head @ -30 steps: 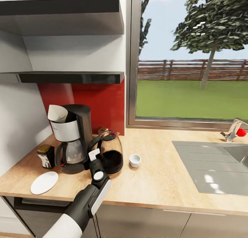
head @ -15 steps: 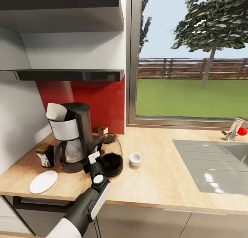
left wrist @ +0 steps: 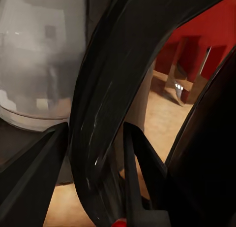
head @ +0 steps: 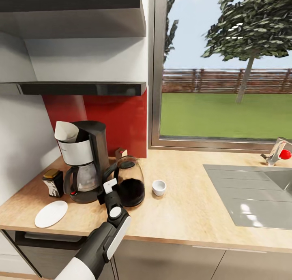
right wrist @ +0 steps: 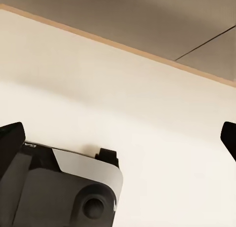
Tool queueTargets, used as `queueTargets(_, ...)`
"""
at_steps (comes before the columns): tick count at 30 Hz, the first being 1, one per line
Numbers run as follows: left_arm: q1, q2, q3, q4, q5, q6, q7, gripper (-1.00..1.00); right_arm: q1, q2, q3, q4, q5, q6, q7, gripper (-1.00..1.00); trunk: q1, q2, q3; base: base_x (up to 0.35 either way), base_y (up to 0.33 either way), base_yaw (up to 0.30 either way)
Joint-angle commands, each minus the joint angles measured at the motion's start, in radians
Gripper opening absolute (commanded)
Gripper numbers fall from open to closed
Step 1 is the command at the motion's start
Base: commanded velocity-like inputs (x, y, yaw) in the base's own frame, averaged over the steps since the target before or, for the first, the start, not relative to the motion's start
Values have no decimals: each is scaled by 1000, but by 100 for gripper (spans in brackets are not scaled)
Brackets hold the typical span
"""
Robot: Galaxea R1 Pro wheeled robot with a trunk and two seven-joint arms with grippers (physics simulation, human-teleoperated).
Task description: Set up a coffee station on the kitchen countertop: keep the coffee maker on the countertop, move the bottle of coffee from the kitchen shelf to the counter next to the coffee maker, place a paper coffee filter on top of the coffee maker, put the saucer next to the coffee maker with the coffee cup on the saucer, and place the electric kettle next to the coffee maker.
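The black coffee maker (head: 83,162) stands at the counter's left end with a white paper filter (head: 66,132) in its top. Left of it is the small gold-lidded bottle of coffee (head: 53,182), and in front lies the white saucer (head: 51,214). The glass electric kettle (head: 130,182) stands just right of the coffee maker. My left gripper (head: 108,187) is shut on its curved black handle (left wrist: 105,113), which passes between the fingers (left wrist: 140,168). The white coffee cup (head: 159,188) sits on the counter right of the kettle. My right gripper (right wrist: 119,138) is open, down by the robot's body.
A steel sink (head: 251,195) with a red-knobbed tap (head: 278,152) takes up the counter's right side. Two dark shelves (head: 81,88) hang above the coffee maker. A small brown object (head: 120,152) stands behind the kettle by the red backsplash.
The kettle has settled slightly lower and more upright beside the coffee maker, with my left gripper still on its handle. The head view shifted a little.
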Motion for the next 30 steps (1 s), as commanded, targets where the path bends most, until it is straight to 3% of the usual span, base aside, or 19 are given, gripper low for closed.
queueTargets(1, -1, 1, -3, 2, 5, -12, 4, -100, -1, 0, 8, 0, -9, -2, 0, 100, 0, -2, -2, 0, 0, 0)
queueTargets(17, -2, 1, -4, 76, 6, -31, -8, -100, -1, 0, 8, 0, -9, -2, 0, 100, 0, -2, -2, 0, 0, 0)
queueTargets(18, -2, 1, -5, 76, 6, -31, -8, 100, -1, 0, 8, 0, -9, -2, 0, 100, 0, -2, -2, 0, 0, 0)
queueTargets(30, -1, 1, -4, 79, 8, -31, -8, 100, -1, 0, 8, 0, -10, -2, 0, 100, 0, -2, -2, 0, 0, 0)
